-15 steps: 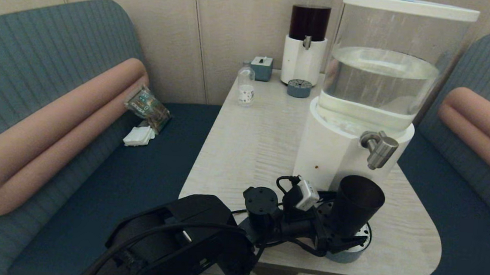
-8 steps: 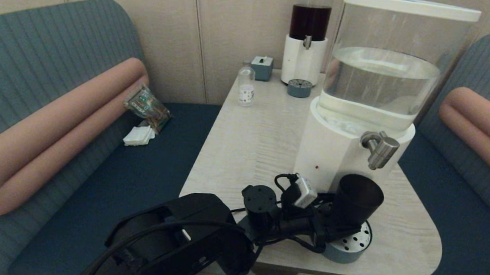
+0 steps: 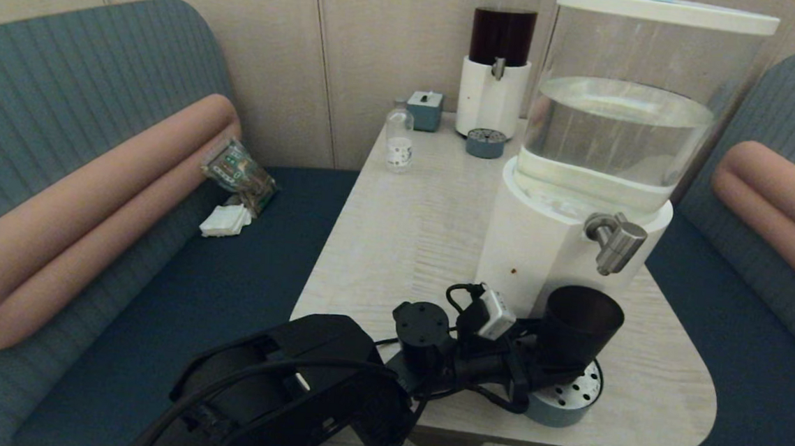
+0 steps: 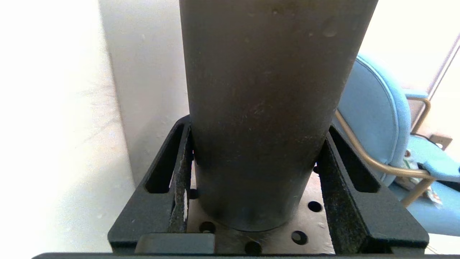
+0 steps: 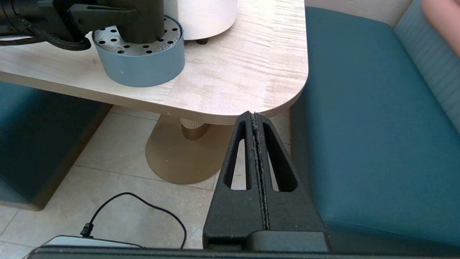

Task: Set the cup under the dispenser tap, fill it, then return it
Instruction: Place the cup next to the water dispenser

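The black cup [image 3: 582, 327] stands on the perforated top of the round blue drip tray [image 3: 566, 406], just below and in front of the steel dispenser tap [image 3: 616, 242] of the big white dispenser with the clear tank. My left gripper [image 3: 555, 370] reaches in from the left, low at the cup's base. In the left wrist view both fingers [image 4: 181, 169] press against the sides of the cup [image 4: 266, 108], so the gripper is shut on it. My right gripper [image 5: 254, 115] hangs shut and empty below the table's front right corner.
A smaller dispenser with dark liquid [image 3: 500, 55], a small clear bottle [image 3: 398, 142], a blue box [image 3: 424, 109] and a second small tray [image 3: 485, 143] stand at the table's far end. Blue benches flank the table [image 3: 403, 237]. A cable [image 5: 143, 205] lies on the floor.
The left gripper's fingers have closed in on the cup's base. The cup has stayed about where it was on the drip tray. The right arm has not moved.
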Robot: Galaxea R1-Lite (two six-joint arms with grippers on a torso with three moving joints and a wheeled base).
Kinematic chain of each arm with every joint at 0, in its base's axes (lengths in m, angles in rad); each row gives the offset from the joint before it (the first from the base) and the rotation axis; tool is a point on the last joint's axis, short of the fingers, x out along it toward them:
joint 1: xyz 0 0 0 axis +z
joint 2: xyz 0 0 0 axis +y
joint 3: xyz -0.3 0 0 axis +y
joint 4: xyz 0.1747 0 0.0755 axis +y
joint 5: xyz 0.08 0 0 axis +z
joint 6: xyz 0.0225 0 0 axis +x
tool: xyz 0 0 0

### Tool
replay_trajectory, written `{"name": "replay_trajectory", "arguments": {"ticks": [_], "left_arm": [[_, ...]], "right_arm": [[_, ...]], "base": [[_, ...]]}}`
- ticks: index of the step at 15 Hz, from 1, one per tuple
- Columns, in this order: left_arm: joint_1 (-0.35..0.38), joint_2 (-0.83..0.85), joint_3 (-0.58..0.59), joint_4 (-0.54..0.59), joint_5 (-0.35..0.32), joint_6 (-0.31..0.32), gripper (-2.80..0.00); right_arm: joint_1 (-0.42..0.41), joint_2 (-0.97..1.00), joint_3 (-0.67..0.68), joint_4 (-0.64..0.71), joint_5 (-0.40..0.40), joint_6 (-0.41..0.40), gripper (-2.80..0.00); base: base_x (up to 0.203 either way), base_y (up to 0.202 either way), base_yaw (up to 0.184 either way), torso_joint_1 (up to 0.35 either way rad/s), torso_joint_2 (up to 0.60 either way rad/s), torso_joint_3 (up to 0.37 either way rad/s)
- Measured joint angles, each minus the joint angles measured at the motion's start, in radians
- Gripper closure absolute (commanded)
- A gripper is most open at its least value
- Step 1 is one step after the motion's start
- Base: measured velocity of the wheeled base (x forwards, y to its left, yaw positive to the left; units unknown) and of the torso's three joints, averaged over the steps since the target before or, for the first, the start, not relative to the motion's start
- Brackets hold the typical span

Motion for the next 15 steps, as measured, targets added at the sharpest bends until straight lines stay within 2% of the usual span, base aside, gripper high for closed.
{"name": "replay_trajectory", "arguments": {"ticks": [15], "left_arm": [[-0.011, -0.200, 0.304, 0.001, 0.032, 0.003, 0.00]], "right_arm": [[0.000, 0.000, 0.000, 0.000, 0.000, 0.000, 0.00]], "base": [[0.000, 0.000, 0.000, 0.000, 0.00, 0.000]]}}
